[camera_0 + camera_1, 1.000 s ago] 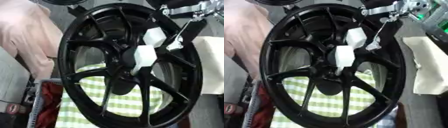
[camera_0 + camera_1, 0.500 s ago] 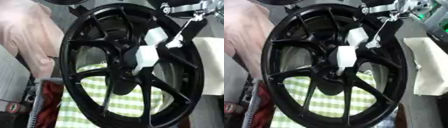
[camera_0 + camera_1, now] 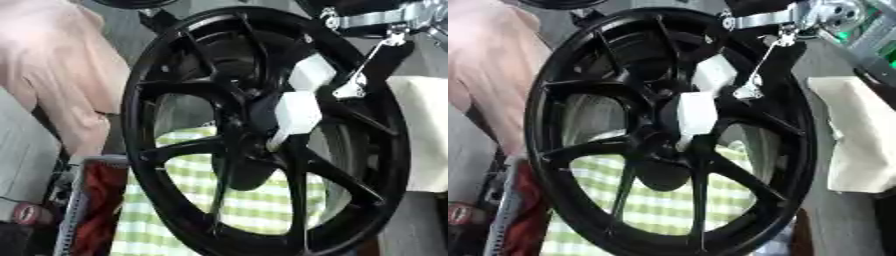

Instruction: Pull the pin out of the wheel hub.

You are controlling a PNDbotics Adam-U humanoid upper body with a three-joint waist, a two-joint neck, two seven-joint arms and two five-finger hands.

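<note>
A black wheel (image 3: 262, 130) stands upright and fills most of both views, its spokes running out from a dark hub (image 3: 249, 150) near the middle. Through the gaps between the lower spokes a green and white checked cloth (image 3: 254, 210) shows behind it.

The right hand (image 3: 297, 112) comes in from the upper right, its arm showing as black parts with a silver joint and a thin silver rod (image 3: 763, 55) along the rim. 2 white, blocky finger pieces lie against the spokes: the upper one (image 3: 311, 75) sits just above the lower one (image 3: 691, 114), and the lower one narrows to a point that reaches down to the hub. Whether these fingers are curled round anything or simply pressed against the hub cannot be told, since the spokes and the white pieces hide the contact.

The pin itself cannot be made out; if it is there, it is lost in the dark centre of the hub under the fingertip.

At the left edge hangs a pale pink sleeve or cloth (image 3: 61, 75) beside the rim. Below it stands a red container with a pale edge (image 3: 96, 210). On the right, a cream cloth bundle (image 3: 859, 135) lies on the grey tabletop (image 3: 833, 220) just beside the wheel.
</note>
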